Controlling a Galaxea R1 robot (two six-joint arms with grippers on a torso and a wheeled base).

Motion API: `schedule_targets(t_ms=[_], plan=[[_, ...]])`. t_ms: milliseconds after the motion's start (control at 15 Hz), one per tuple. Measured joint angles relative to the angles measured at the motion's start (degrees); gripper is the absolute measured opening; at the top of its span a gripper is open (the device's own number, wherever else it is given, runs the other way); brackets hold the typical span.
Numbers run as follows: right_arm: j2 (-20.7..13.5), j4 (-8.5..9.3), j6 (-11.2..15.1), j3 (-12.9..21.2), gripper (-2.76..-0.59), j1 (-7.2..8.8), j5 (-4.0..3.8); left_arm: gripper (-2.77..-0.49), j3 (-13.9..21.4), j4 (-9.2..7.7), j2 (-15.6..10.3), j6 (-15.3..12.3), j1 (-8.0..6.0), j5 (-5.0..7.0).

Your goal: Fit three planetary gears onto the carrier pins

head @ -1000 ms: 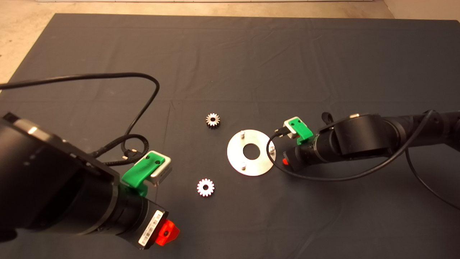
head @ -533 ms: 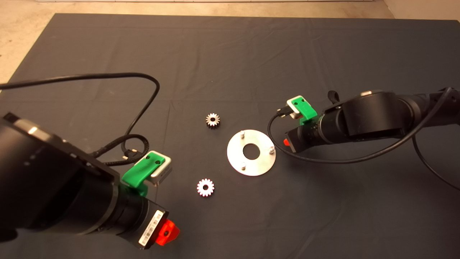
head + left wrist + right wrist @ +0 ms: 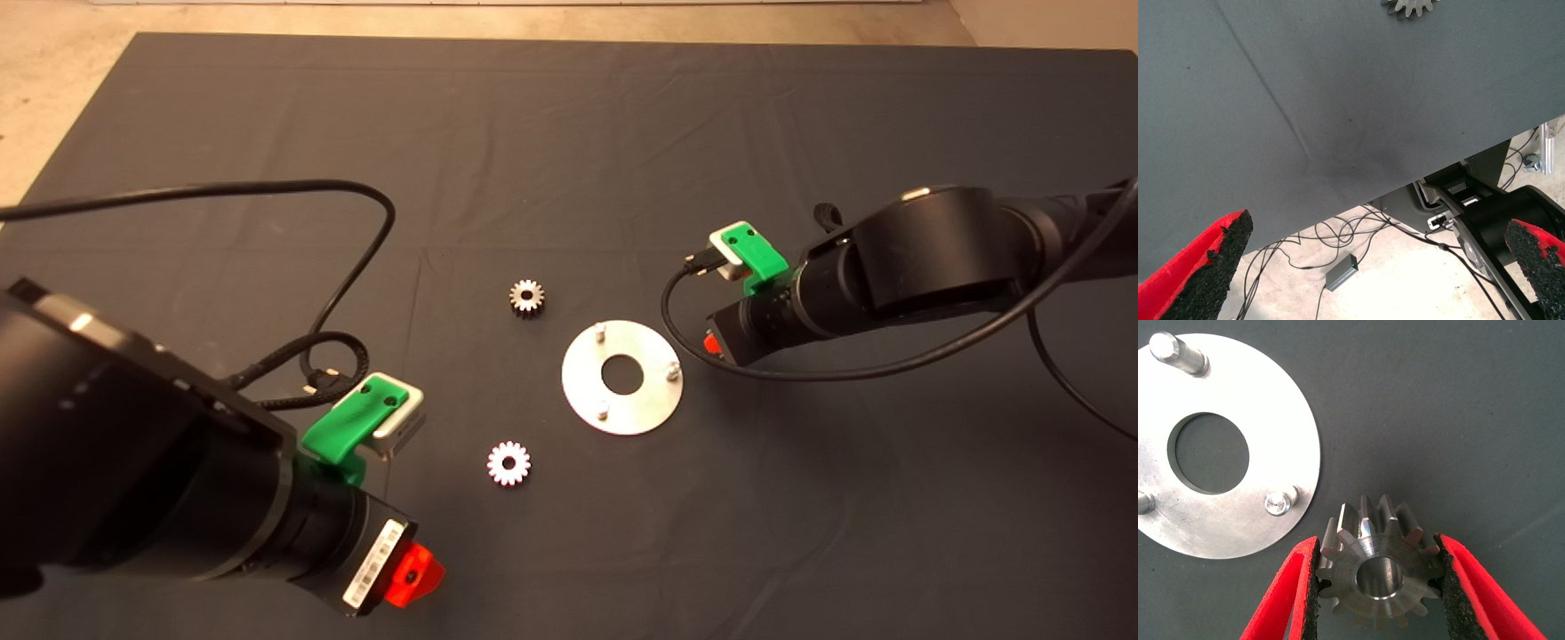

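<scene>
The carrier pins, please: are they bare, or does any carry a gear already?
Bare. All three carrier pins stand uncovered; the right gripper holds one gear beside the disc.

We saw the silver disc [image 3: 622,378] lying flat on the dark mat [image 3: 569,133] of the desk, its three carrier pins [image 3: 600,332] bare. Two planetary gears [image 3: 526,297] lay loose on the mat, well apart. The right claw [image 3: 711,343] hovered just beside the disc; the left claw [image 3: 416,576] waited at the lower left.
</scene>
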Motion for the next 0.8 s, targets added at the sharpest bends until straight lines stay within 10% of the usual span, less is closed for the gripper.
schedule_targets(t_ms=[800], plan=[[5.27,2.05,0.05,-4.86,-2.32,0.28,0.03,-0.50,0.00,0.00,-0.02,0.04,0.00,-0.01]])
